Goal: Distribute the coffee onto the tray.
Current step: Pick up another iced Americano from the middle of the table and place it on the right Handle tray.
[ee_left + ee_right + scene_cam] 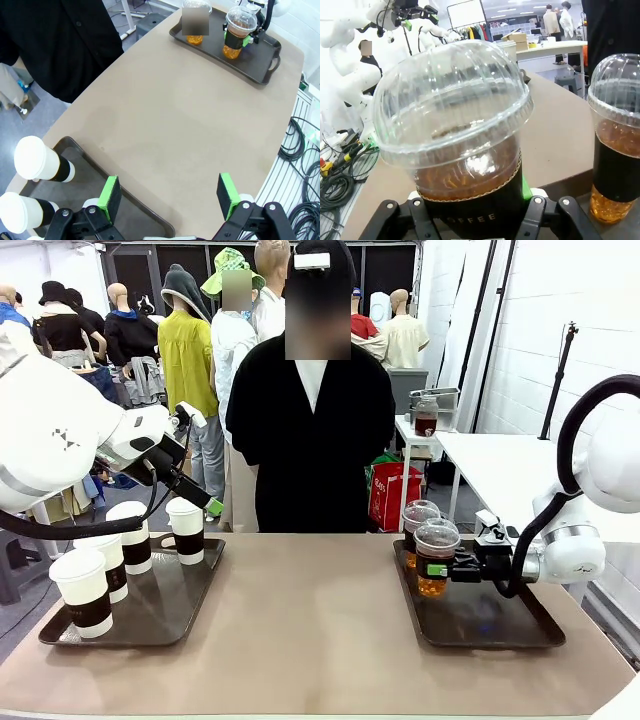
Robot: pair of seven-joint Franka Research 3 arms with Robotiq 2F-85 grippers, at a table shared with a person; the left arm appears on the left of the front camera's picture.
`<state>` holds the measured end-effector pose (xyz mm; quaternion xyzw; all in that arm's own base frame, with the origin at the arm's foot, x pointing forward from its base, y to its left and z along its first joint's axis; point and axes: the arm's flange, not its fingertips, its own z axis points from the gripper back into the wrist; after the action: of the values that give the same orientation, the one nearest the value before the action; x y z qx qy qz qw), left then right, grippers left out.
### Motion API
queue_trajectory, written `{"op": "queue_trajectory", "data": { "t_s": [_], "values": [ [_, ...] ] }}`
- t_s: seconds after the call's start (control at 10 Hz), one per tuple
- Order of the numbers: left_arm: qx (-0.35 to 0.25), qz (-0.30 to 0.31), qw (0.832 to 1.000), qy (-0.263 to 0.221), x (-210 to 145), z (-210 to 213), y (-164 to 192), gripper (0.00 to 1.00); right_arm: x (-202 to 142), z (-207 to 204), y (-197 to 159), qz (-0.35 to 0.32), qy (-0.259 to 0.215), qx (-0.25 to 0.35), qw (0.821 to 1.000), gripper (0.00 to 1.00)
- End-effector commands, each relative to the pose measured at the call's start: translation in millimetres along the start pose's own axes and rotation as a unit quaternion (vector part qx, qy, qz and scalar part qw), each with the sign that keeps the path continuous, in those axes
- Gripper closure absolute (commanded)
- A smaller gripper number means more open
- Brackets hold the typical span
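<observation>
Two clear dome-lidded plastic cups of brown drink on the right tray (pixel 520 632), both upright, long axes vertical, domes up; nearer plastic cup (pixel 436 558) clamped at its dark sleeve by the right gripper (pixel 447 569), jaws closed tight on the band from either side, arm reaching in level from the right; base of that cup at or just above the tray floor, cannot tell which; second plastic cup (pixel 418 522) just behind it, toward the person, standing free on the tray. Seen close from the right wrist: ribbed transparent dome, amber-brown liquid below, black sleeve with pale "COFFEE" lettering; same drink and black band on the neighbour (pixel 616 145).

Four white lidded paper cups with dark brown sleeves on the left tray (pixel 170 615), all upright, lids up; one at the far right corner (pixel 186 530), one beside it to the left (pixel 131 536), two nearer the front (pixel 84 591), (pixel 105 562).

Left gripper (pixel 170 197) held above the left tray's inner edge, green pads well apart, holding nothing; tilted down toward the table (pixel 320 640).
</observation>
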<state>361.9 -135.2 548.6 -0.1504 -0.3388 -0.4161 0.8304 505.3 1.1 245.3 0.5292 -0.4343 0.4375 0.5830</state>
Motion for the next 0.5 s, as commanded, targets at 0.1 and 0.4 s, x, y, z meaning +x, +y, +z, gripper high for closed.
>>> {"op": "queue_trajectory", "data": {
  "t_s": [0.1, 0.4],
  "values": [
    [-0.001, 0.004, 1.000, 0.001, 0, 0, 1, 0.00, 2, -1, -4, -0.020, -0.003, 0.015, 1.000, 0.36],
    [-0.001, 0.004, 1.000, 0.001, 0, 0, 1, 0.00, -7, -6, -8, -0.024, 0.002, 0.020, 1.000, 0.36]
  ]
}}
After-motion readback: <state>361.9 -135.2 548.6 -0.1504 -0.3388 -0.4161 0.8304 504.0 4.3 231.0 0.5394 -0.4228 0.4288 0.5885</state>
